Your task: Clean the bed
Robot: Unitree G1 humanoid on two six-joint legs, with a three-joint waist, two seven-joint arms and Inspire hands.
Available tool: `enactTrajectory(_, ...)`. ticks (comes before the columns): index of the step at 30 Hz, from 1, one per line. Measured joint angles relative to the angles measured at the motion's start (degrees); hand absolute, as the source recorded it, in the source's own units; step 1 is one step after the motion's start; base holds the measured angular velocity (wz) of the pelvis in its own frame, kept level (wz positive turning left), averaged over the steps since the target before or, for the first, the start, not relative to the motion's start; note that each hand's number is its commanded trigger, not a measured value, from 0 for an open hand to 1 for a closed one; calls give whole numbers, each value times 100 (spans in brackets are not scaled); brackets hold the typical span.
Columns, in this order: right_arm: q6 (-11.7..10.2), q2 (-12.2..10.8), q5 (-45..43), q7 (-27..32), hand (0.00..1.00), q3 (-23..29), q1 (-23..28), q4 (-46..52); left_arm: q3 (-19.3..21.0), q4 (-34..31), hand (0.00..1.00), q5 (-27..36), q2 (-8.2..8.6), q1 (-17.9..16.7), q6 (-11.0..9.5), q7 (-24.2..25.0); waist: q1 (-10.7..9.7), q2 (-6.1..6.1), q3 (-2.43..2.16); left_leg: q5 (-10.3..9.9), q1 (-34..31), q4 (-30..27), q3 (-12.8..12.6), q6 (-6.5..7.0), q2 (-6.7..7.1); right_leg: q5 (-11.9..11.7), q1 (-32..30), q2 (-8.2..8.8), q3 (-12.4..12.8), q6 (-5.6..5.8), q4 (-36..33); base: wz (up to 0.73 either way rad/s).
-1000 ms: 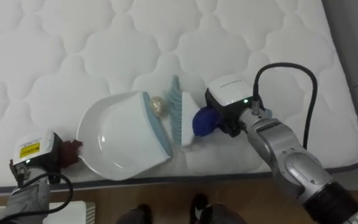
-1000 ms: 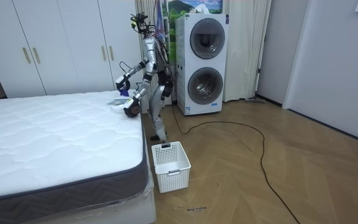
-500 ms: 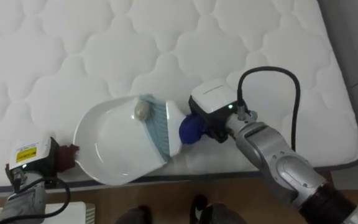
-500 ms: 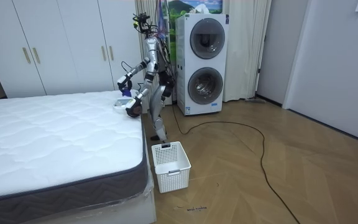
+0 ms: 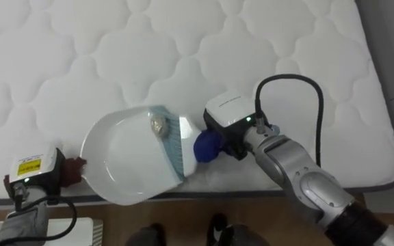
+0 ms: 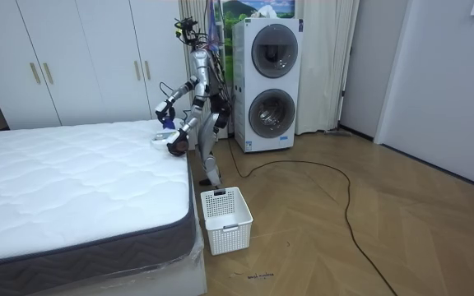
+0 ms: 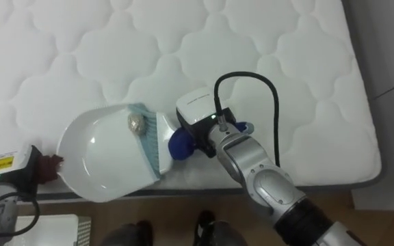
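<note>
While right robot hand [image 5: 230,121] clasps brush [image 5: 176,141], crumb [image 5: 159,126] in dustpan [image 5: 115,165], left robot hand [image 5: 38,175] grip unclear, label [image 5: 31,165] illegible

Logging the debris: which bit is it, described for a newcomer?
At the near edge of the mattress lies a white dustpan, a blue-handled brush at its mouth. Just inside, beside the bristles, sits a small crumpled beige ball, the only loose item there.
</note>
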State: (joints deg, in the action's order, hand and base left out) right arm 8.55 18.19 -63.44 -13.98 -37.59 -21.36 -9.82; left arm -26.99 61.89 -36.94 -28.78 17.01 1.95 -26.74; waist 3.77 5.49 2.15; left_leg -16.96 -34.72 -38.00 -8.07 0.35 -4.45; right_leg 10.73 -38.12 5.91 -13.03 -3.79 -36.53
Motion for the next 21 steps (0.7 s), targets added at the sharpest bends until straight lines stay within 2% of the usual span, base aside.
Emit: enactTrajectory(21, -2, 175, 24, 131, 100, -61, -3, -1, -26, 30, 100, -139, 31, 92, -6, -245, 145, -22, 20, -34, -113, -38, 43, -17, -10, 31, -91, -5, -42, -6, -10, 0)
